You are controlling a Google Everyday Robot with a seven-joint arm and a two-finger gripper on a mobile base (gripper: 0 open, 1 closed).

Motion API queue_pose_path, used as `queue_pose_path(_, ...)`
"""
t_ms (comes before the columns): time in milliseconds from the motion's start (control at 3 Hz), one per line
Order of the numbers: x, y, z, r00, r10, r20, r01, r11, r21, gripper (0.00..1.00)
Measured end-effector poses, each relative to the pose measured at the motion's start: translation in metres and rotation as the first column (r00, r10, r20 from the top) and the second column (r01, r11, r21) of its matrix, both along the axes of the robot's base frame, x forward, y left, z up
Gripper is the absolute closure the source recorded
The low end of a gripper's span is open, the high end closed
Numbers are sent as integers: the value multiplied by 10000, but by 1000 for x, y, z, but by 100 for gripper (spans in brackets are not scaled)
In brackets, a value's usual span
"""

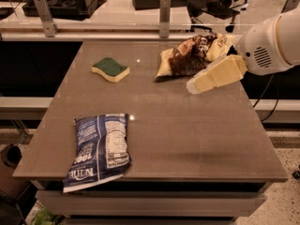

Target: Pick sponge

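Note:
The sponge (110, 69) lies flat on the table's far left part, dark green top up over pale yellow foam, nothing touching it. My gripper (193, 86) comes in from the right on a white arm, its pale yellow fingers pointing left and slightly down, above the table's right half. It is well to the right of the sponge, just in front of the brown snack bag, and holds nothing.
A brown and yellow snack bag (190, 55) lies at the far right of the grey table (187, 135). A blue snack bag (99, 144) lies at the near left, overhanging the front edge. A railing with posts runs behind the table.

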State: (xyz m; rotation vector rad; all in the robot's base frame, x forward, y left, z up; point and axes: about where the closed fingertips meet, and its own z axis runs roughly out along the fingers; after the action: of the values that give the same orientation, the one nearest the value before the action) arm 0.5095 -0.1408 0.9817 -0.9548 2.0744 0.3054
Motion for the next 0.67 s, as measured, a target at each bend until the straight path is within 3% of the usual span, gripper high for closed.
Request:
queue_pose_path(333,13,10,-5,9995,-278,116,278,9996,10,0)
queue_pose_path(667,38,46,-27,9982,-538,260,529,9980,359,0)
